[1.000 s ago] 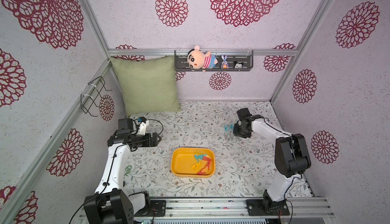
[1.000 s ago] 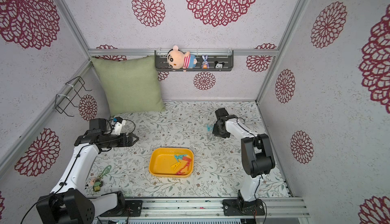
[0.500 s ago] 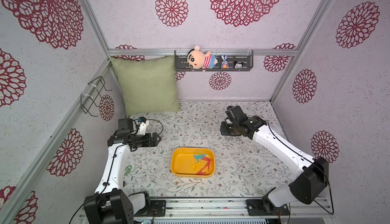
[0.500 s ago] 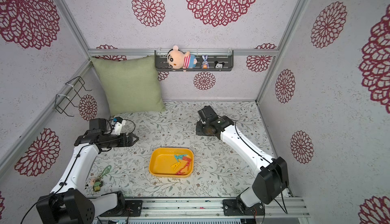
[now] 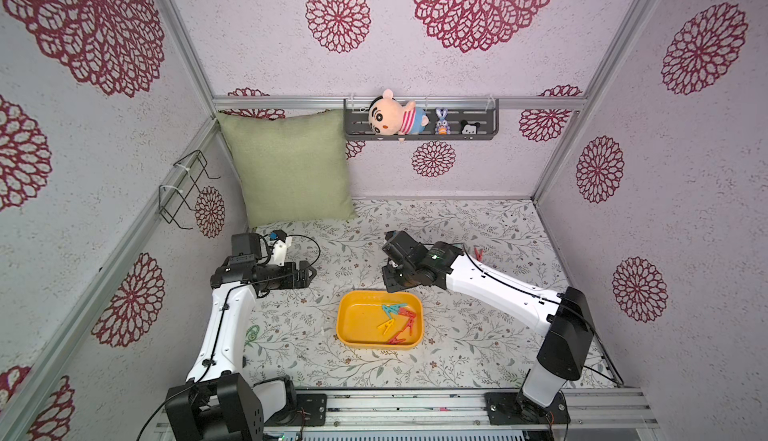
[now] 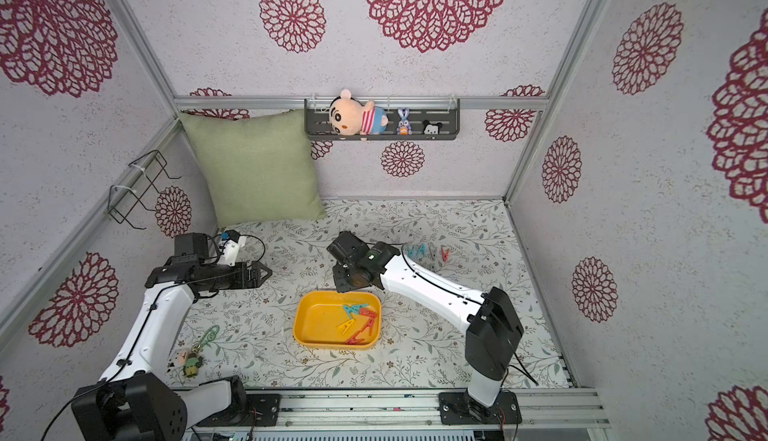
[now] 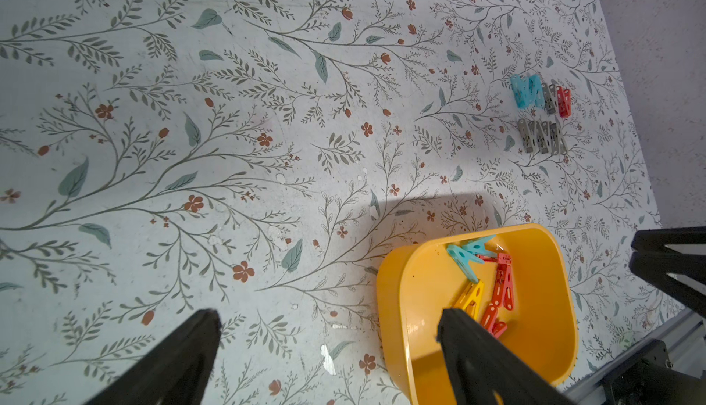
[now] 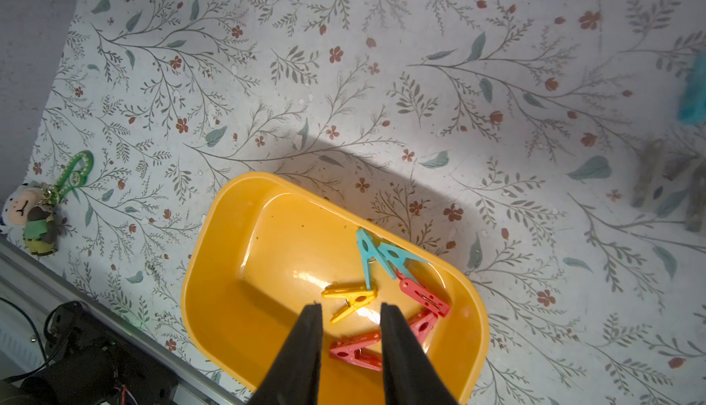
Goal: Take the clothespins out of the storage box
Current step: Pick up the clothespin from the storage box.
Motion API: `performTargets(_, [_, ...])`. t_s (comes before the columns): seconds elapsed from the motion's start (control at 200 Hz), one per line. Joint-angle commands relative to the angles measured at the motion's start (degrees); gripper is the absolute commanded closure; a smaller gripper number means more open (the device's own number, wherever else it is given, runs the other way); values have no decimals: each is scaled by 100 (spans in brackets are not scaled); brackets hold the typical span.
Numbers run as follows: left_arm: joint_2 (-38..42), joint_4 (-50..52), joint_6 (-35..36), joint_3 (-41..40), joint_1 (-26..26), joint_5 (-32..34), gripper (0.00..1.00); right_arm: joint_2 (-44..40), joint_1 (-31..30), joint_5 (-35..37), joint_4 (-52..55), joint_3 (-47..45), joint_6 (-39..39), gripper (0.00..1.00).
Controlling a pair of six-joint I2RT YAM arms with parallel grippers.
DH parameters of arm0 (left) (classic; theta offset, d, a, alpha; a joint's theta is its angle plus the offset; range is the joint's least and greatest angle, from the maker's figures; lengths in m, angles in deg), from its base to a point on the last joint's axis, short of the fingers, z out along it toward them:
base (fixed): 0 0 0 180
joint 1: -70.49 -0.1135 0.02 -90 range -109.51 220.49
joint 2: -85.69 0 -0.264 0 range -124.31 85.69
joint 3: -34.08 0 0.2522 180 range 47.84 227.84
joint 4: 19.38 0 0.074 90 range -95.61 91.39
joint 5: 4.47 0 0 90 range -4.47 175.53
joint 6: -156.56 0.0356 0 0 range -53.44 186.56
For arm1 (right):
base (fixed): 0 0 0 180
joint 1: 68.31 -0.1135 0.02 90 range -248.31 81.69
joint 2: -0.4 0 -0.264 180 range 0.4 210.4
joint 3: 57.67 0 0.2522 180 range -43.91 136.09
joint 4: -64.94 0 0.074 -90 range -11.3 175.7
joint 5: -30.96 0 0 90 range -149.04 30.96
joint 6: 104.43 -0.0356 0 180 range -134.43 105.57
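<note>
- Swinging in from the far right, the right arm [image 5: 490,289] now reaches the far rim of the box [image 5: 357,326]; the left arm [image 5: 226,318] has not shifted.
- Right jaws: a narrow gap with nothing between them, seen in the right wrist view above the pins [image 8: 424,296] in the box.
- Left jaws: spread wide and empty, above bare surface [image 7: 229,116] to the left of and behind the box.
- The box sits mid-surface towards the front, with teal, yellow and red pins in its right half.
- The left wrist view shows two rows of outer pins [image 7: 527,92], teal, grey and red, at far right.
- In a top view the right arm hides all of these but a red one [image 5: 478,253].
- The keychain toy [image 6: 189,362] shows whole in a top view.
</note>
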Motion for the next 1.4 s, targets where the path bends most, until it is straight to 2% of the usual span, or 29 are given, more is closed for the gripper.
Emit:
performTargets(0.0, [56,-133,-17,42,-57,30,3,227,-245,231,119,354,140,68])
performTargets(0.405, [75,-141,-21,42,-104,169,2,945,-538,337,479,564,456,70])
performTargets(0.625, [58,-159,-8,18,-128,161,3,1029,-628,583,495,61,413,70])
performTargets(0.936, [-30,-200,35,-31,-131,180,3,931,-707,338,306,-606,434,70])
performTargets(1.396, [-137,-172,16,-4,-207,266,3,1175,-804,-102,-37,-830,466,70])
